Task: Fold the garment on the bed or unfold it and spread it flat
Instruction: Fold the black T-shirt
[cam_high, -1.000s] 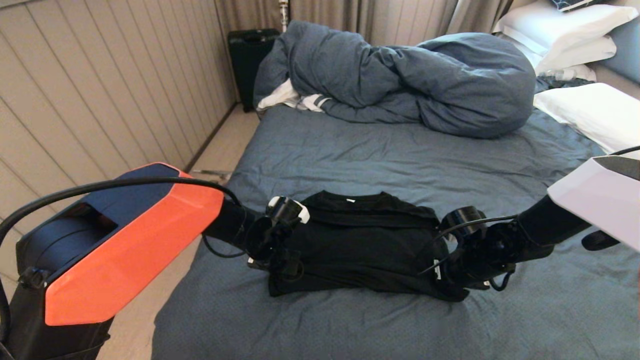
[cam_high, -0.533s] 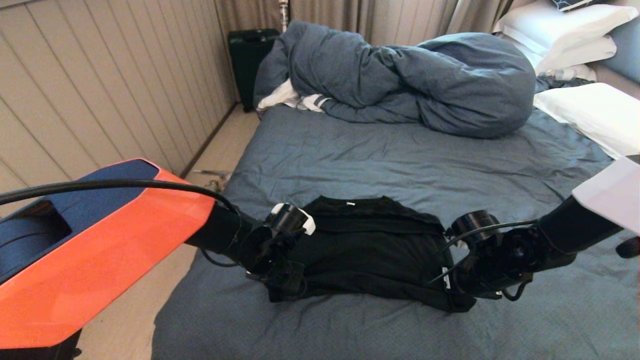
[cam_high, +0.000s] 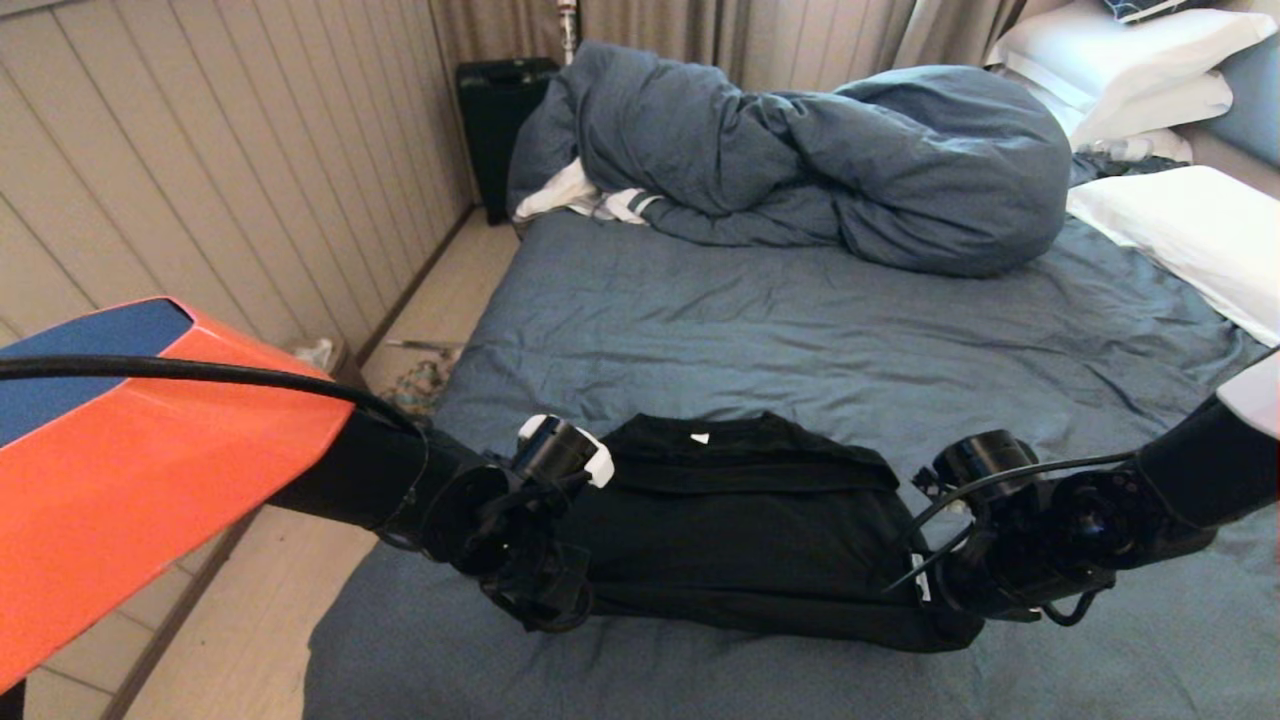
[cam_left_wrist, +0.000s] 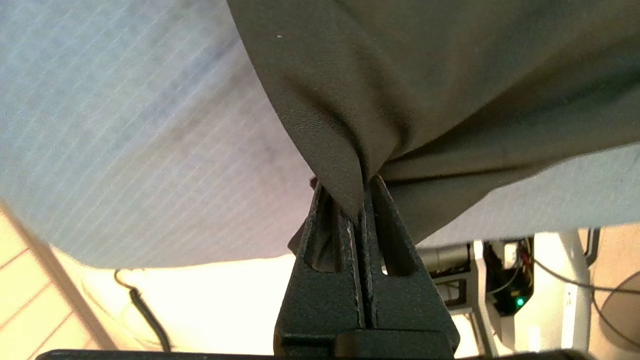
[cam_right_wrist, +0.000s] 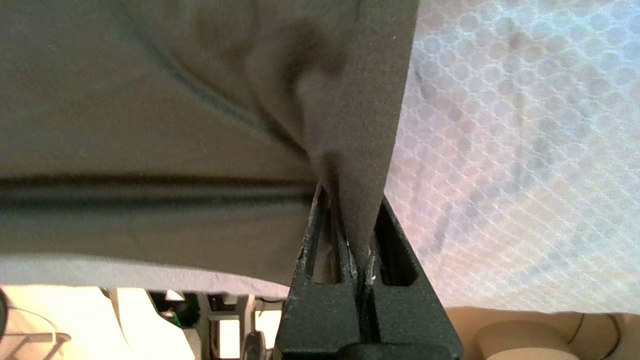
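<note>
The garment (cam_high: 745, 535), a black T-shirt folded into a wide band with a small white neck label at its far edge, lies across the near part of the bed (cam_high: 800, 330). My left gripper (cam_high: 560, 600) is shut on the shirt's near left corner. In the left wrist view the black cloth (cam_left_wrist: 425, 75) is pinched between the closed fingers of the left gripper (cam_left_wrist: 362, 200). My right gripper (cam_high: 945, 610) is shut on the near right corner. The right wrist view shows the fabric (cam_right_wrist: 175, 100) clamped in the right gripper (cam_right_wrist: 357, 245). The print is hidden.
A bunched blue-grey duvet (cam_high: 800, 160) fills the far end of the bed, with white pillows (cam_high: 1170, 215) at the right. A black suitcase (cam_high: 495, 120) stands on the floor beside the panelled wall (cam_high: 200, 200) on the left. Wrinkled sheet lies between shirt and duvet.
Both arms have drawn back toward the near edge of the bed, dragging the folded shirt with them. Both grips have held.
</note>
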